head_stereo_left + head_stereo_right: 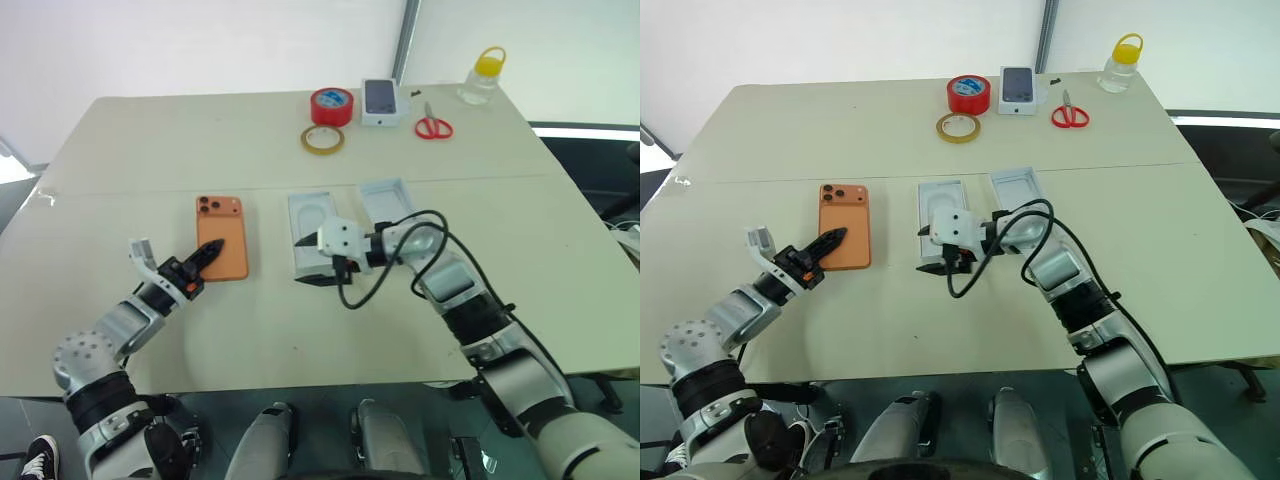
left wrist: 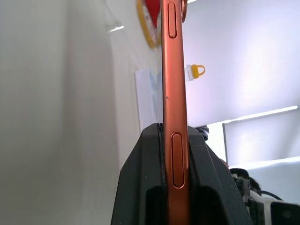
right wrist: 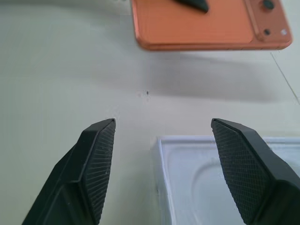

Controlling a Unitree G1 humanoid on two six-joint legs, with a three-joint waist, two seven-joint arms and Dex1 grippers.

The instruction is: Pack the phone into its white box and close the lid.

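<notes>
Currently the left gripper (image 1: 207, 253) is clamped on the phone (image 1: 221, 236), its two black fingers pinching the orange slab's faces near the end closest to the robot; the left wrist view shows the phone's thin edge, with its side buttons, running straight out between the pads. The phone sits at about nine o'clock from the middle of the table (image 1: 120, 150), long axis running away from the robot, with the camera lenses (image 1: 206, 206) at the far end, toward twelve o'clock. It casts a shadow on the table below in the right wrist view, so it seems lifted clear of the surface.

Just right of centre, at about three o'clock from the phone, lies a white tray with an oval recess (image 1: 312, 228), long axis also running away from the robot. A second white tray (image 1: 387, 200) lies beside it at its two o'clock, slightly angled. The right gripper (image 1: 306, 262) hovers over the near left corner of the recessed tray, its fingers spread well apart and holding nothing.

Between phone and recessed tray runs a bare strip of tabletop, and the near edge of the table is open in front of both arms. At the far edge, toward twelve and one o'clock, stand a red tape roll (image 1: 332, 105), a yellowish tape ring (image 1: 322, 139), a small white carton with a phone picture (image 1: 380, 101), red scissors (image 1: 432, 125) and a yellow-capped bottle (image 1: 482, 76), all well apart from the work area.
</notes>
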